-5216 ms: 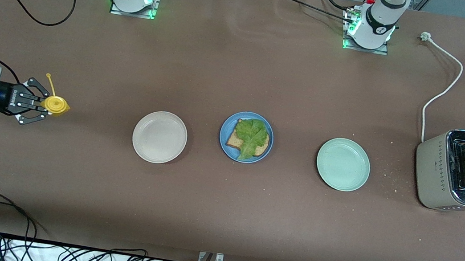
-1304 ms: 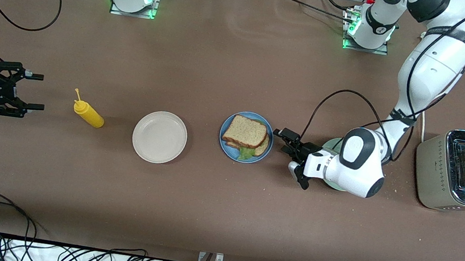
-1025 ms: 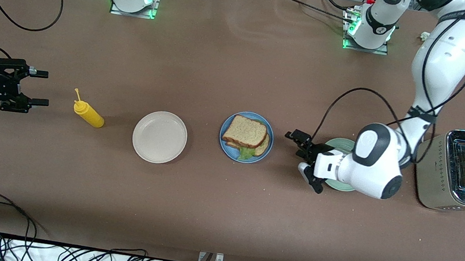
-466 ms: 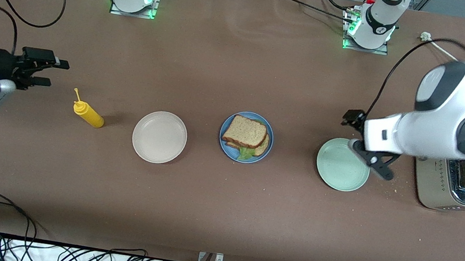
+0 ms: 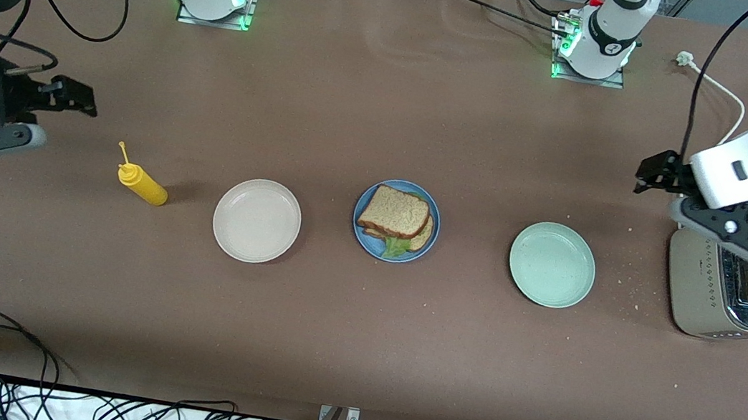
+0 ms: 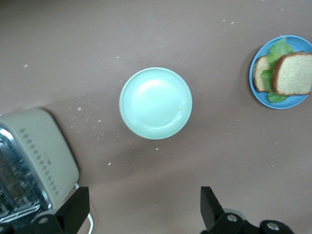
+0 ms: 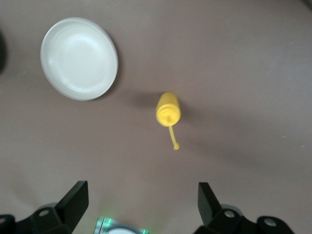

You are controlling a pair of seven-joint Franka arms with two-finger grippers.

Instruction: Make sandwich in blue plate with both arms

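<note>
**Sandwich stacked on the blue plate, both grippers up and empty**

The sandwich (image 5: 396, 220) lay on the blue plate (image 5: 361, 233) at the middle of the table (image 5: 355, 352). Its top slice of toasted bread sat a little askew over the lower slice, and a ruffled edge of green lettuce showed between them on the side nearer the front camera. In the left wrist view the sandwich (image 6: 287, 73) and the blue plate (image 6: 278, 103) appeared at the picture's edge.

A beige plate (image 5: 257, 220) stood beside the blue one toward the right arm's end, and a pale green plate (image 5: 552, 264) toward the left arm's end; neither touched the blue plate. A yellow squeeze bottle (image 5: 140, 183) stood upright near the beige plate, closer to the right arm's end. A toaster (image 5: 732, 286) stood near the left arm's end of the table, with crumbs scattered on the table by it.

The left gripper (image 6: 142, 212) hung in the air over the toaster's edge, jaws wide apart and holding nothing. The right gripper (image 7: 142, 204) hung over the right arm's end of the table, near the bottle, jaws likewise spread and empty.
</note>
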